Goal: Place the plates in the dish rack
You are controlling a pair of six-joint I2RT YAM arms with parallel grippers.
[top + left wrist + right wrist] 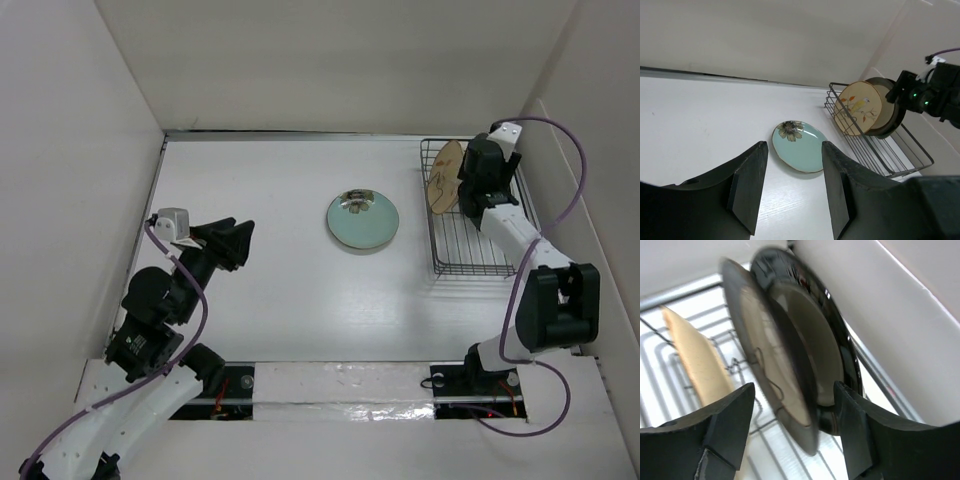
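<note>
A teal round plate [362, 220] with a flower print lies flat mid-table; it also shows in the left wrist view [802, 149]. The dark wire dish rack [480, 250] stands at the right. Three plates stand on edge in it: a tan leaf-pattern plate [856, 108], a grey-brown-rimmed cream plate [762, 365] and a dark-rimmed cream plate [827, 347]. My right gripper [792, 387] is open over the rack, its jaws wide on either side of the two cream plates and not touching them. My left gripper [243, 243] is open and empty, high over the table left of the teal plate.
White walls close in the table at the back and both sides. The rack [880, 150] sits against the right wall, its near half holding nothing. The right arm [932, 95] leans over the rack's far end.
</note>
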